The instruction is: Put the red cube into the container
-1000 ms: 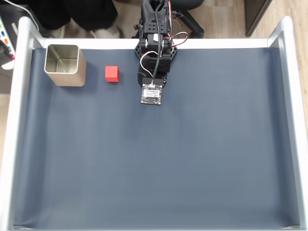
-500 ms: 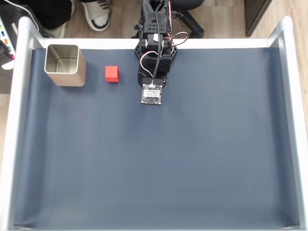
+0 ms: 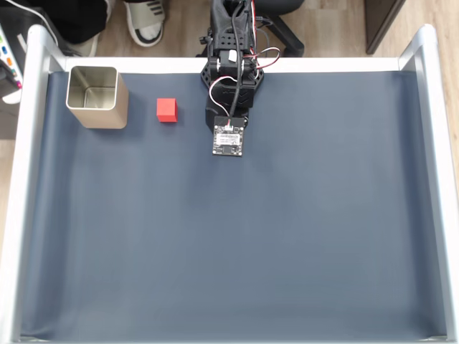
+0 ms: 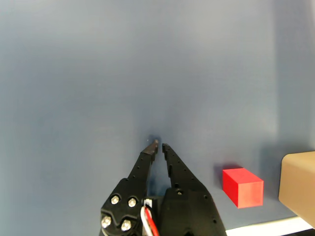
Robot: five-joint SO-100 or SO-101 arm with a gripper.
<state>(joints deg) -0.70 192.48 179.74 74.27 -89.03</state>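
Fixed view — the container (image 3: 97,97) stands upright in the counter's (image 3: 229,236) far-left corner; the red cube (image 3: 167,110) lies just to its right, apart from it, near the far edge. The arm (image 3: 231,79) reaches in from the middle of the far edge.

Wrist view — the hand (image 4: 158,145) hangs above bare counter (image 4: 123,73), fingertips nearly together, holding nothing; red cube (image 4: 242,187) and container (image 4: 299,187) sit at lower right.

So the black robot arm (image 3: 231,79) at top centre of the fixed view kept its small circuit board (image 3: 228,140) almost still, and a person's white-and-black sandal (image 3: 145,20) slid in at upper left.
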